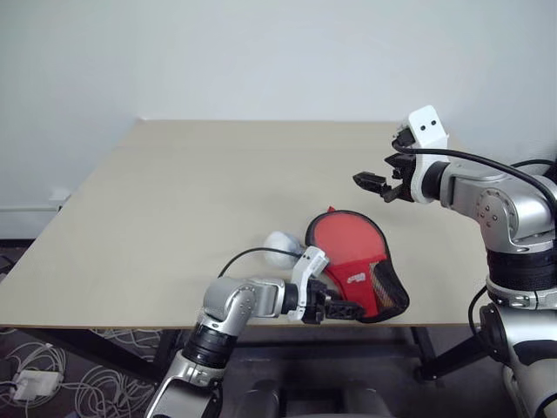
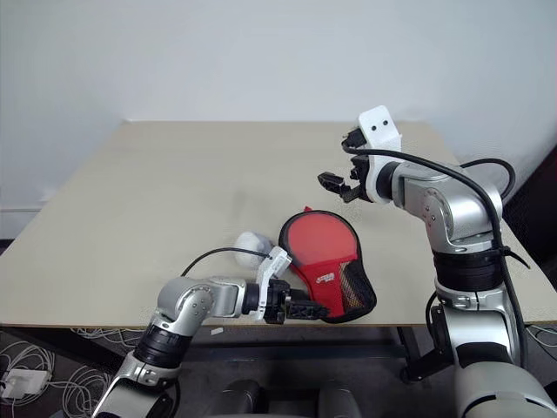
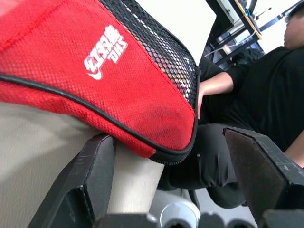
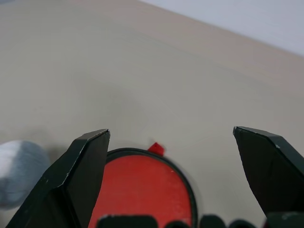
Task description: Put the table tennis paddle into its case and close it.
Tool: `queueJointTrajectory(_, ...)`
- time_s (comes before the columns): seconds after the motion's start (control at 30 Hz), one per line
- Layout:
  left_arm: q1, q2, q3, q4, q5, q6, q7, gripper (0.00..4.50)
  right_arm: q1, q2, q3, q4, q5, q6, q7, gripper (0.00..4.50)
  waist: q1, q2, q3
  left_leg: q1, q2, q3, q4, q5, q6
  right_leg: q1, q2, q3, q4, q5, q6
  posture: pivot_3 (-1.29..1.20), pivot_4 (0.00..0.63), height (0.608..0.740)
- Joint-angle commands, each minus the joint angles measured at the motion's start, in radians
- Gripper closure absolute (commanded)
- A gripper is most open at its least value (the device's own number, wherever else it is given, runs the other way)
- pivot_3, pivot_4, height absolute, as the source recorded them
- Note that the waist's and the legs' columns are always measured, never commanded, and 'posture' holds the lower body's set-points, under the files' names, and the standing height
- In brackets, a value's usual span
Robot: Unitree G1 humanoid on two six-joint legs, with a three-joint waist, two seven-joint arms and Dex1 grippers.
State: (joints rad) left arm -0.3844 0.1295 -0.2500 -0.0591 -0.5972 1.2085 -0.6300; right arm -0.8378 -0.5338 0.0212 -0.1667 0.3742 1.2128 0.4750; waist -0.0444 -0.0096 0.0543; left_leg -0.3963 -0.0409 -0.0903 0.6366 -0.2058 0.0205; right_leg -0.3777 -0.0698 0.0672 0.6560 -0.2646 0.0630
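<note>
Desk (image 1: 174, 218): the case (image 1: 352, 261) lies at the near edge, narrow end overhanging. The paddle is probably inside, I can't confirm it. Zip closure unclear, likely left. My right pincer (image 1: 376, 185) hovers released above; my left pincer (image 1: 335, 306) released around the overhanging end.
</note>
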Motion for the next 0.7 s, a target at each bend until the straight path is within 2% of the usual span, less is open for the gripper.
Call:
queueJointTrajectory(0.03, -0.028, -0.011, -0.002, 0.024, 0.023, -0.006, 0.035, 0.75, -0.013, -0.001, -0.037, -0.042, 0.01, 0.007, -0.014, 0.0, 0.0, 0.0, 0.0, 0.0, 0.0, 0.0, 0.0, 0.0, 0.0, 0.0, 0.0, 0.0, 0.0, 0.0, 0.0, 0.0, 0.0, 0.734)
queueJointTrajectory(0.27, -0.031, 0.017, -0.062, 0.02, 0.027, 0.042, 0.039, 0.75, -0.027, 0.005, -0.036, -0.04, 0.019, 0.014, -0.02, 0.0, -0.001, 0.0, 0.0, 0.001, 0.0, -0.001, 0.0, 0.0, 0.0, 0.001, 0.0, -0.001, -0.001, 0.0, 0.0, 0.0, 0.0, 0.734)
queueJointTrajectory(0.5, -0.027, 0.027, -0.065, 0.011, 0.018, 0.054, 0.037, 2.96, -0.045, -0.005, -0.03, -0.039, 0.031, 0.022, -0.006, 0.0, -0.002, 0.0, 0.0, 0.001, 0.0, -0.001, -0.001, 0.0, 0.0, 0.001, 0.0, 0.0, -0.001, 0.0, 0.0, 0.0, 0.0, 0.734)
queueJointTrajectory(0.63, -0.022, 0.039, -0.048, 0.01, 0.01, 0.066, 0.026, 4.47, -0.053, -0.007, -0.025, -0.046, 0.036, 0.029, -0.002, 0.0, -0.002, 0.0, 0.0, 0.001, 0.0, -0.001, -0.001, 0.0, 0.0, 0.001, 0.0, 0.0, -0.001, 0.0, 0.0, 0.0, 0.0, 0.734)
queueJointTrajectory(0.7, -0.016, 0.06, -0.051, 0.002, 0.013, 0.061, 0.015, 4.47, -0.058, -0.008, -0.023, -0.049, 0.041, 0.032, 0.0, 0.0, -0.002, 0.0, 0.0, 0.001, 0.0, -0.001, -0.001, 0.0, 0.0, 0.001, 0.0, -0.001, -0.001, 0.0, 0.0, 0.0, 0.0, 0.734)
